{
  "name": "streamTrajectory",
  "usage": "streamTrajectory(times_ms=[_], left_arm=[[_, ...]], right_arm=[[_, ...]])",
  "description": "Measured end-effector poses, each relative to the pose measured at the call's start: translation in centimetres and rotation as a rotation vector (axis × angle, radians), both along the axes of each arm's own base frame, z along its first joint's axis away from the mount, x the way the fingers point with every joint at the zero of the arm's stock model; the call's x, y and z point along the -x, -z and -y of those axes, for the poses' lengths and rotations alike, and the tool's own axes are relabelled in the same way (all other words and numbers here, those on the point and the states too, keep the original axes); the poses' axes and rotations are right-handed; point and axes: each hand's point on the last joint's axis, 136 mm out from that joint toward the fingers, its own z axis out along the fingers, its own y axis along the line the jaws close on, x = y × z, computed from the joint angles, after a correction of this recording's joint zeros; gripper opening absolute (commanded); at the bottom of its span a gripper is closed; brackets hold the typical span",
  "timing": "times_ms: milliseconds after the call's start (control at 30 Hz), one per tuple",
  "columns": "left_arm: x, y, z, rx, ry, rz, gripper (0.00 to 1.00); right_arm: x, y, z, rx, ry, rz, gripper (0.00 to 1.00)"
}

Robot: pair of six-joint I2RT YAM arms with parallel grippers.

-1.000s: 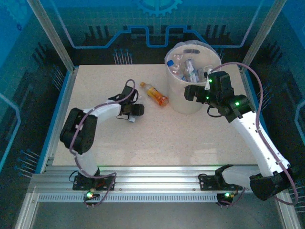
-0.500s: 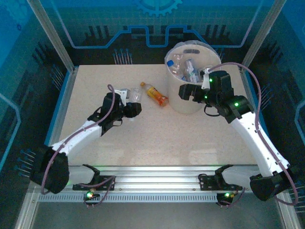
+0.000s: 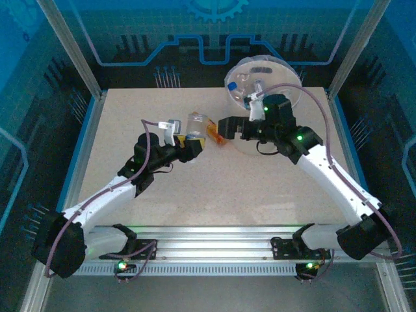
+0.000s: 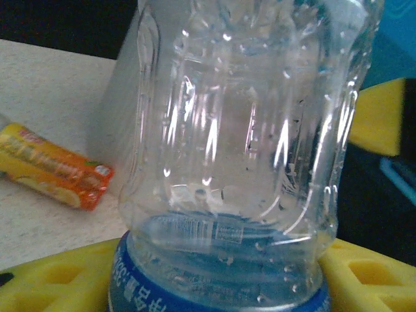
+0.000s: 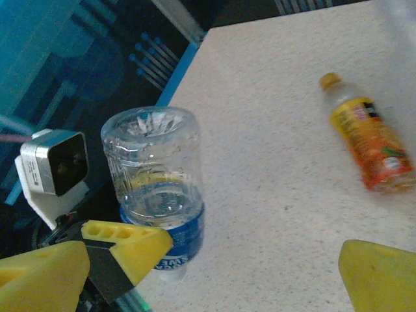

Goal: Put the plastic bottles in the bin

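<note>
The left gripper (image 3: 192,140), clamped on a clear blue-labelled bottle (image 3: 194,122), has carried it right, toward the bin (image 3: 296,91) at the back of the desk (image 3: 130,110). The right gripper (image 3: 225,127), fingers apart, has swung left from the bin and hangs high above the desk, facing the bottle in the left gripper.
</note>
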Motion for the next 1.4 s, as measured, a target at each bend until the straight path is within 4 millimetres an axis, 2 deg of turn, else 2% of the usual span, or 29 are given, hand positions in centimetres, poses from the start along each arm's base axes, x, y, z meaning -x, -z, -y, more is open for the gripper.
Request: streamTrajectory(times_ms=[267,600,700,967,1067,1133,1167,1200,1267,1300,1400], left_arm=[[0.9,-2.3,1.6,0.103,0.077,0.048,0.38],[1.6,-2.8,2.8,0.141,0.138,0.049,0.38],[1.9,-3.2,3.1,0.151,0.162,0.062,0.38],[2.6,-3.5,3.6,0.160,0.197,0.068,0.39],[2.6,-3.6,3.6,0.166,0.202,0.066,0.43],[2.7,-3.7,3.7,0.171,0.205,0.065,0.48],[2.7,-3.7,3.7,0.172,0.205,0.065,0.55],[2.7,-3.8,3.7,0.174,0.205,0.065,0.64],[2.7,-3.8,3.7,0.179,0.207,0.061,0.93],[2.7,-3.8,3.7,0.179,0.207,0.063,0.99],[2.8,-4.0,3.7,0.189,0.208,0.060,0.99]], right_arm=[[0.0,-0.3,-4.0,0.004,-0.109,0.018,1.00],[0.3,-0.8,-6.7,0.023,-0.193,0.061,0.98],[0.1,-0.6,-7.0,0.030,-0.198,0.063,0.91],[-0.2,-0.2,-7.2,0.044,-0.202,0.070,0.65],[-0.1,-0.3,-7.2,0.043,-0.200,0.069,0.55],[-0.1,-0.4,-7.2,0.042,-0.200,0.070,0.50],[-0.1,-0.5,-7.2,0.042,-0.200,0.071,0.50],[-0.1,-0.5,-7.2,0.042,-0.199,0.070,0.50],[-0.1,-0.5,-7.1,0.044,-0.195,0.072,0.49],[-0.1,-0.5,-7.0,0.048,-0.190,0.075,0.48],[-0.5,0.0,-6.5,0.081,-0.157,0.074,0.47]])
